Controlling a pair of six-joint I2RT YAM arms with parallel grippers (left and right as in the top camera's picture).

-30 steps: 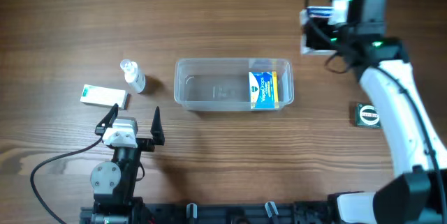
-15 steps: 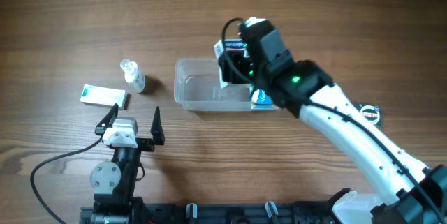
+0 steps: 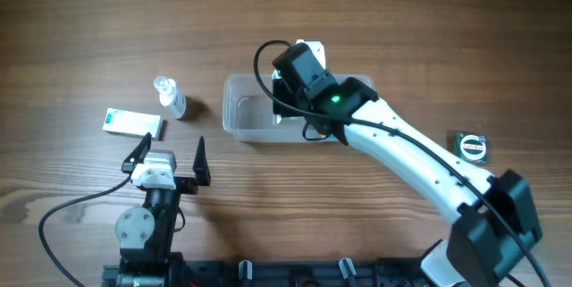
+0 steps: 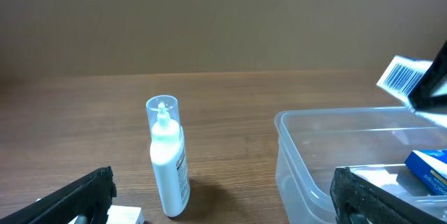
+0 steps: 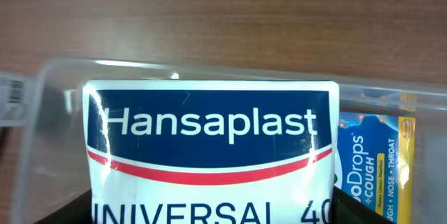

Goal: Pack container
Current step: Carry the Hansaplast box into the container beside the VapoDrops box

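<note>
The container (image 3: 234, 108) is a clear rectangular tub at mid-table. It also shows in the left wrist view (image 4: 307, 147) and the right wrist view (image 5: 42, 77). My right gripper (image 3: 290, 99) is over its left half, shut on a white, blue and red Hansaplast box (image 5: 209, 147) held above the tub's floor. A blue and yellow cough drops box (image 5: 374, 161) lies in the tub to the right of it. My left gripper (image 3: 170, 157) is open and empty near the front edge, left of the tub.
A small white bottle with a clear cap stands left of the tub and shows in the left wrist view (image 4: 167, 158). A green and white box (image 3: 134, 123) lies further left. A small square dark green box lies at the right.
My right arm has swung from the far right to over the tub with the Hansaplast box, then lowered it toward the tub's left half. The left arm has not moved.
</note>
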